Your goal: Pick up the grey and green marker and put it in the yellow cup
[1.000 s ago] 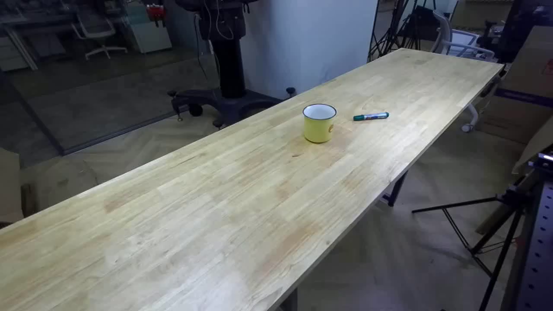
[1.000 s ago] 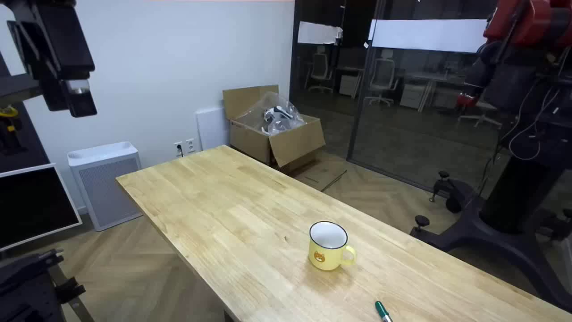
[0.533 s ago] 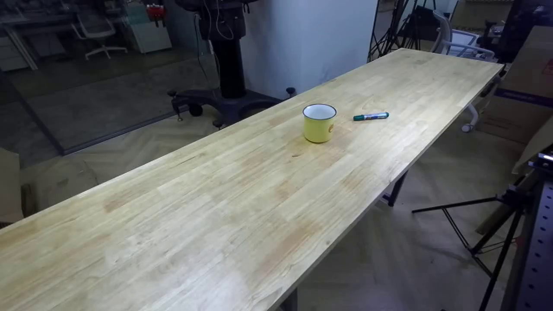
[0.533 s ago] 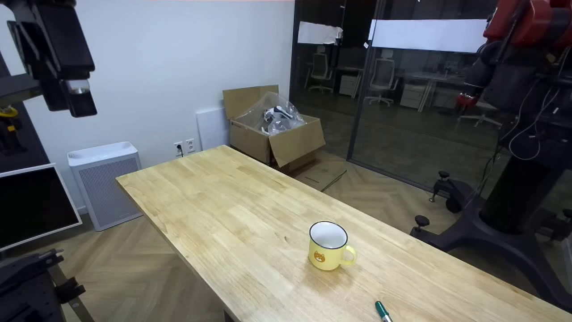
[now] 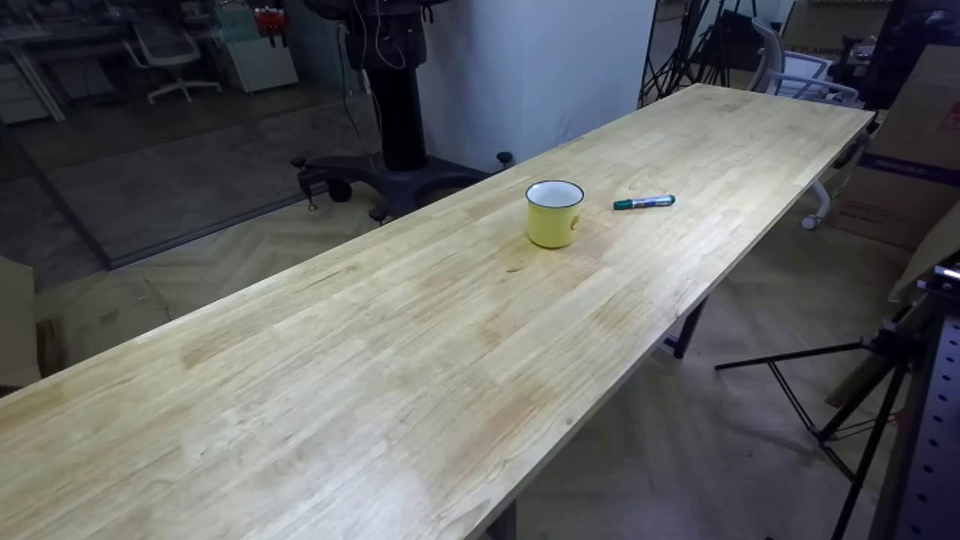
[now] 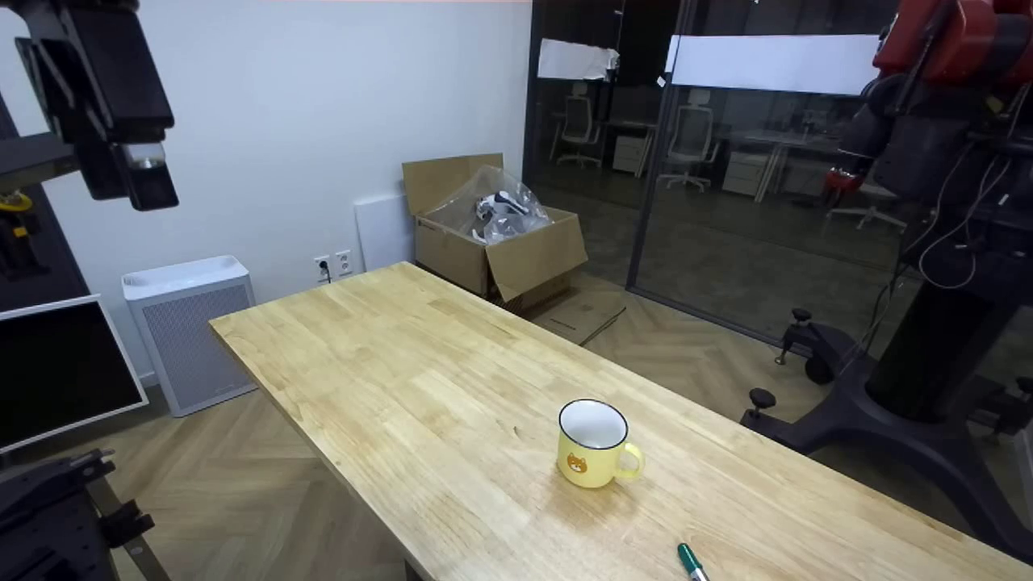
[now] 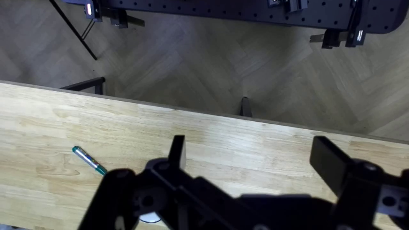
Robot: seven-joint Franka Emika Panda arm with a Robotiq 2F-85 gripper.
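The grey and green marker [image 5: 643, 202] lies flat on the wooden table in both exterior views, cut off by the frame's bottom edge in an exterior view [image 6: 692, 562]. The marker [image 7: 89, 159] also shows left of my jaws in the wrist view. The yellow cup [image 5: 551, 226] stands upright near the marker, apart from it. Its bear print and handle show in an exterior view [image 6: 585, 461]. In the wrist view only a bit of the cup [image 7: 150, 218] shows behind my left finger. My gripper [image 7: 250, 148] is wide open and empty, high above the table. Part of the gripper [image 6: 133, 145] shows at upper left.
The long wooden table [image 5: 390, 352] has its edge crossing the wrist view. A dark perforated bench [image 7: 198, 8] lies beyond a floor gap. A tripod [image 5: 892, 345] stands beside the table. A dark wheeled pedestal [image 6: 920, 355] and a cardboard box [image 6: 452, 250] stand behind it.
My gripper has shifted very slightly to the right in an exterior view. The marker and the cup have not moved.
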